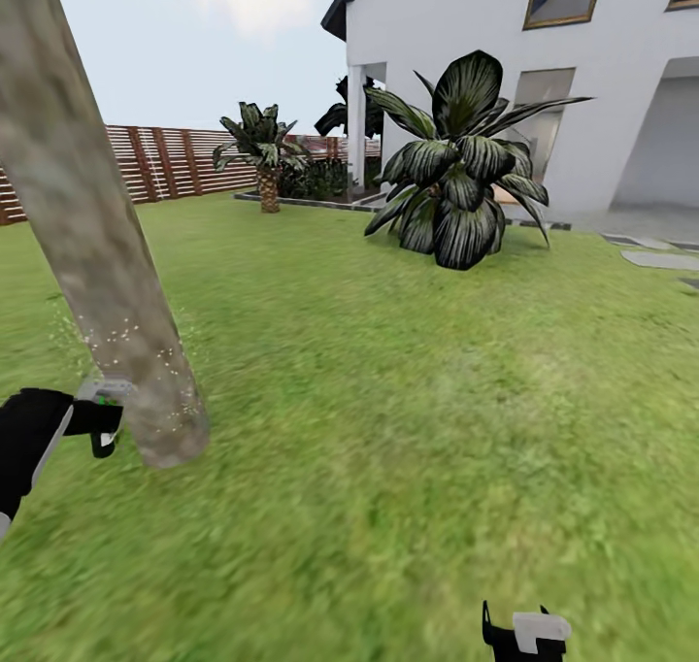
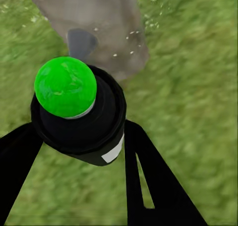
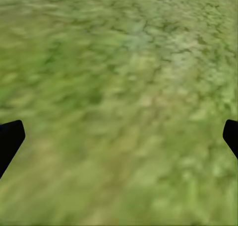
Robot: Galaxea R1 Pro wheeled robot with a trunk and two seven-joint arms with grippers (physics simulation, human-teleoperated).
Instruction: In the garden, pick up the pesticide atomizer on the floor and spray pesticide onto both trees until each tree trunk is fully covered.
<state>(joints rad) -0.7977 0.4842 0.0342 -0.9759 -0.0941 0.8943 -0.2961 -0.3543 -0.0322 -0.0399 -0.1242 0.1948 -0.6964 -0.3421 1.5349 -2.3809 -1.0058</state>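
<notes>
A thick, mottled grey-brown tree trunk [image 1: 102, 254] leans across the left of the head view, its lower part dotted with fine white specks; the left wrist view also has this tree trunk [image 2: 99, 22]. My left gripper [image 1: 105, 419] is right beside the trunk's base, shut on the pesticide atomizer [image 2: 79, 116], a small black bottle with a white band and a tip that shows green here. The atomizer [image 1: 97, 412] points at the trunk. My right gripper [image 1: 524, 633] hangs low over the grass, open and empty, its fingertips [image 3: 10, 136] wide apart.
Green lawn [image 1: 388, 400] spreads ahead and to the right. A broad striped-leaf plant [image 1: 456, 172] stands before the white house [image 1: 602, 89]. A small palm [image 1: 262, 148] and a brown slat fence [image 1: 175, 162] lie at the back. Grey stepping stones [image 1: 660, 259] are at the right.
</notes>
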